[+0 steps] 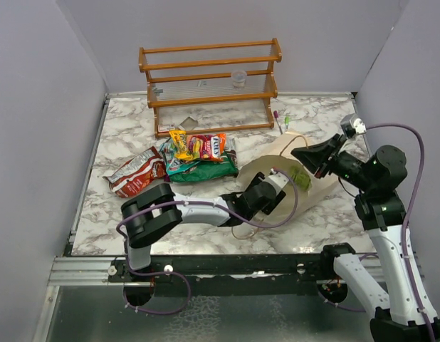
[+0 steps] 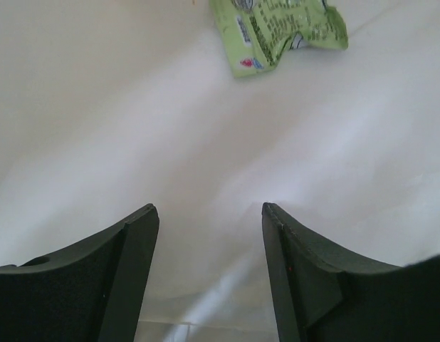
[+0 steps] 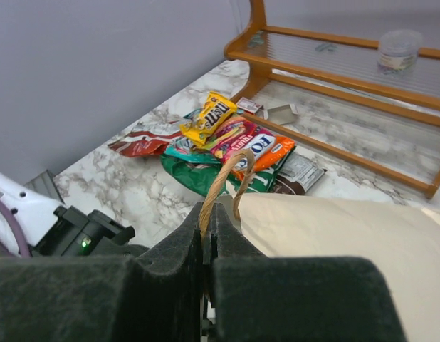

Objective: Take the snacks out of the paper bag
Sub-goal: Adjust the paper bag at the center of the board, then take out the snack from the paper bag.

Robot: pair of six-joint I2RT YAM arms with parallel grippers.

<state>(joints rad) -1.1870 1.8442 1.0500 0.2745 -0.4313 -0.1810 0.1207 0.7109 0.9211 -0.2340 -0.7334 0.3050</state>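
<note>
Left wrist — left fingers [image 2: 127,271] apart inside paper bag [image 2: 170,128], light green packet [image 2: 277,28] ahead | right fingers [image 3: 181,246] clamped on handle [image 3: 221,178]

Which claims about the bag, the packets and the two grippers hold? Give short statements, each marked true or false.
1. The right gripper is shut on the handle of the paper bag. True.
2. The left gripper grips a packet. False: it is open, holding nothing, inside the bag.
3. A light green packet lies inside the bag. True.
4. The other packets lie on the wooden rack. False: they are piled on the table in front of it.
</note>
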